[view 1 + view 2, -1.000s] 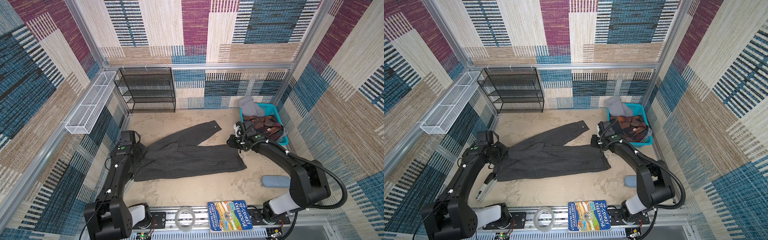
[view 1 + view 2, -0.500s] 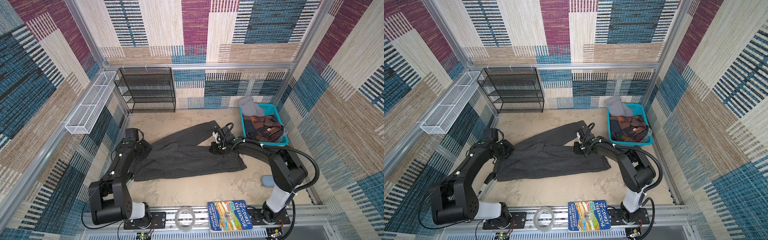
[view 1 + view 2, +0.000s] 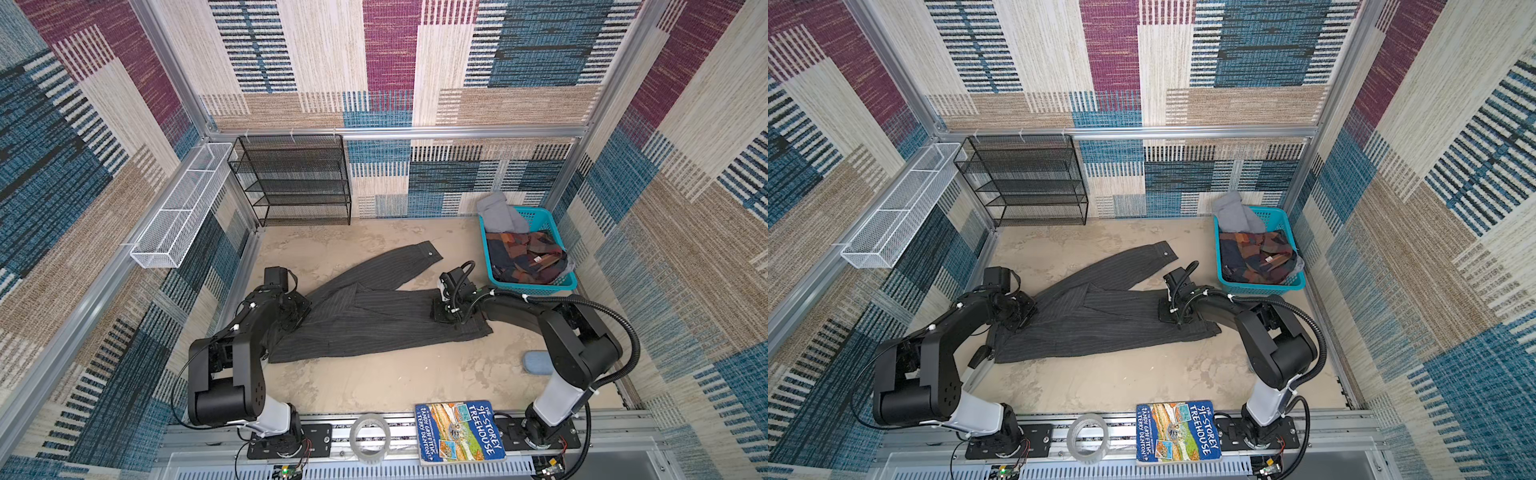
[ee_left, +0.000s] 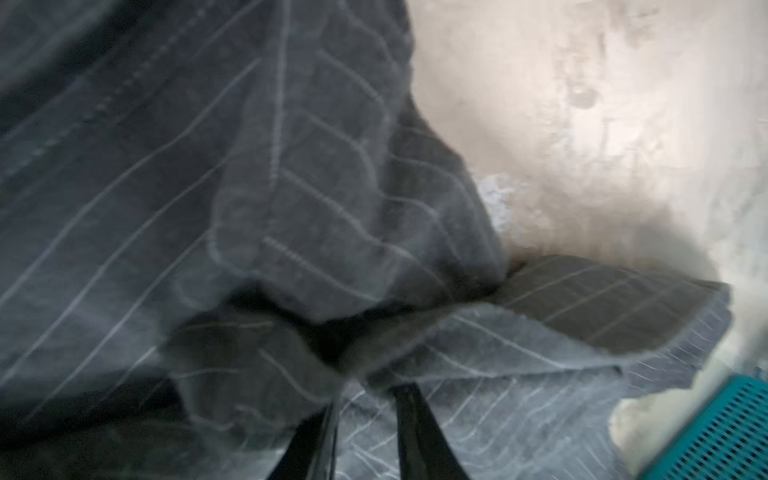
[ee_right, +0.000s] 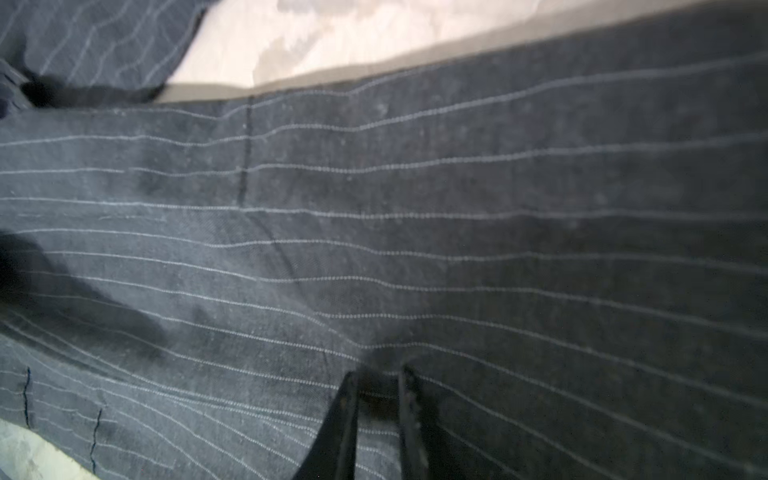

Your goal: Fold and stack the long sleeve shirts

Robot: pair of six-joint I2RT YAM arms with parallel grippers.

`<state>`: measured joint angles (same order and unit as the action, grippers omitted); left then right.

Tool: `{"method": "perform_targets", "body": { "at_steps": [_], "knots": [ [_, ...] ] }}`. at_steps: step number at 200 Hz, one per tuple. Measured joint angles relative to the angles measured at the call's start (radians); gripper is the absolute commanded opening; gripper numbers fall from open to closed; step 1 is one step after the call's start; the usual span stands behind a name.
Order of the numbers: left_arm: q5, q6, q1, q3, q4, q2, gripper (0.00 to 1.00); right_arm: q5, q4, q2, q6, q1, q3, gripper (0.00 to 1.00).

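The shirt [image 3: 374,324] lay long left-to-right on the counter [image 3: 374,386]; left pincer [image 4: 368,397] narrow, bunching its left end, right pincer [image 5: 378,372] narrow, pinching a pucker near its right end.

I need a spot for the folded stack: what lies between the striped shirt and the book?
Only bare table lies between the shirt and the book, as both top views show.
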<state>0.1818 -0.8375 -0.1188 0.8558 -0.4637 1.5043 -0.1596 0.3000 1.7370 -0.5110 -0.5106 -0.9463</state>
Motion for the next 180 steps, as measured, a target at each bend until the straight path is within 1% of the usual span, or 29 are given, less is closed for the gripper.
{"method": "perform_targets", "body": {
  "at_steps": [26,45,77,99,113,148,180],
  "knots": [
    [-0.018,0.000,-0.012,0.006,-0.037,-0.015,0.42,0.044,0.037,0.004,0.001,0.003,-0.035,0.25],
    [-0.022,0.006,-0.017,0.056,-0.089,-0.050,0.49,0.084,0.108,-0.023,0.018,0.006,-0.079,0.28],
    [-0.014,0.063,-0.018,0.180,-0.146,-0.087,0.52,0.110,0.161,-0.093,0.038,0.006,-0.167,0.35],
    [0.015,0.100,-0.018,0.230,-0.169,-0.082,0.53,0.127,0.174,-0.085,0.042,0.011,-0.243,0.38],
    [0.035,0.117,-0.018,0.254,-0.183,-0.062,0.53,0.139,0.159,-0.029,0.045,0.030,-0.315,0.39],
    [0.069,0.150,-0.017,0.300,-0.203,0.008,0.52,0.159,0.096,0.171,0.043,0.108,-0.480,0.39],
    [0.086,0.168,-0.017,0.333,-0.214,0.046,0.51,0.158,0.061,0.399,0.068,0.159,-0.735,0.40]
  ]
}}
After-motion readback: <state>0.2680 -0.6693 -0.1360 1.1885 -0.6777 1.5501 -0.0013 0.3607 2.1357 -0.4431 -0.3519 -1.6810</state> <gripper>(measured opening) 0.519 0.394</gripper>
